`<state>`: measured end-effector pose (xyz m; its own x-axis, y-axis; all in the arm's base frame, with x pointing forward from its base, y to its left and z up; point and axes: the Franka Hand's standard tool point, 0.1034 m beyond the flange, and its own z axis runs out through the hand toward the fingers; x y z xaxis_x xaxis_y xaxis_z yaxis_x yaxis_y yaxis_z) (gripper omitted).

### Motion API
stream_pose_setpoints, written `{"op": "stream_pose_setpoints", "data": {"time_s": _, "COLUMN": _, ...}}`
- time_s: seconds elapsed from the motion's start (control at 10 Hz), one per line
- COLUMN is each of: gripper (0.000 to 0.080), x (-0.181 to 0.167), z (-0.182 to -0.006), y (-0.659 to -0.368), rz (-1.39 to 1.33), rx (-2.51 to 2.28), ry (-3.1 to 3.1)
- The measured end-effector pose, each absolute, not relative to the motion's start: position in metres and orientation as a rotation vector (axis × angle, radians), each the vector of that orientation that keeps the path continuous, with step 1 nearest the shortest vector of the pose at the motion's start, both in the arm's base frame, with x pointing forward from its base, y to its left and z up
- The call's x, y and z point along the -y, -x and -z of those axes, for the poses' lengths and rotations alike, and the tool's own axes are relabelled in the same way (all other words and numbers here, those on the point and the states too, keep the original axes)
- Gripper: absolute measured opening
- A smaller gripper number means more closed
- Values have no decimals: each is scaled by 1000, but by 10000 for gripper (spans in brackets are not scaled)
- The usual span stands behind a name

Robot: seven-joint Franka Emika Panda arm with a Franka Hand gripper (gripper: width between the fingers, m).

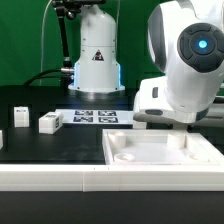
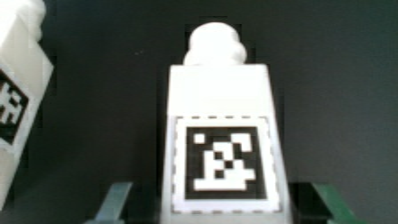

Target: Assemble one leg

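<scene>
In the wrist view a white leg (image 2: pixel 222 120) lies on the dark table, with a black-and-white tag on its upper face and a round peg at its far end. My gripper (image 2: pixel 224 202) is closed on the leg's near end. One finger (image 2: pixel 121 203) stands on each side. In the exterior view the arm (image 1: pixel 185 60) fills the right side, and its body hides the fingers and this leg.
A large white square panel with a raised rim (image 1: pixel 165 160) lies in front. The marker board (image 1: pixel 95 117) lies behind it. Loose legs (image 1: pixel 50 122) (image 1: pixel 20 115) lie at the exterior view's left. Another tagged white part (image 2: pixel 18 95) lies beside the gripped leg.
</scene>
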<state>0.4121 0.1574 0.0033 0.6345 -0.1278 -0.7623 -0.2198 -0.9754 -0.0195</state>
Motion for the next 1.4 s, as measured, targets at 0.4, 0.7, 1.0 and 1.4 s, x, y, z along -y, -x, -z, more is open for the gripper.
{"op": "stream_pose_setpoints", "data": {"time_s": 0.4, "gripper": 292, "x": -148, "z": -25, "y": -418, "rz": -1271, "rx": -298, "ry": 2731}}
{"op": "stream_pose_setpoints", "data": {"time_s": 0.7, "gripper": 292, "x": -135, "z": -86, "y": -432, "rz": -1224, "rx": -305, "ry": 2739}}
{"op": "stream_pose_setpoints", "data": {"time_s": 1.0, "gripper": 292, "x": -139, "z": -77, "y": -440, "rz": -1029, "rx": -318, "ry": 2815}}
{"op": "stream_pose_setpoints", "data": {"time_s": 1.4, "gripper": 292, "x": -128, "z": -90, "y": -461, "rz": -651, "rx": -268, "ry": 2935}}
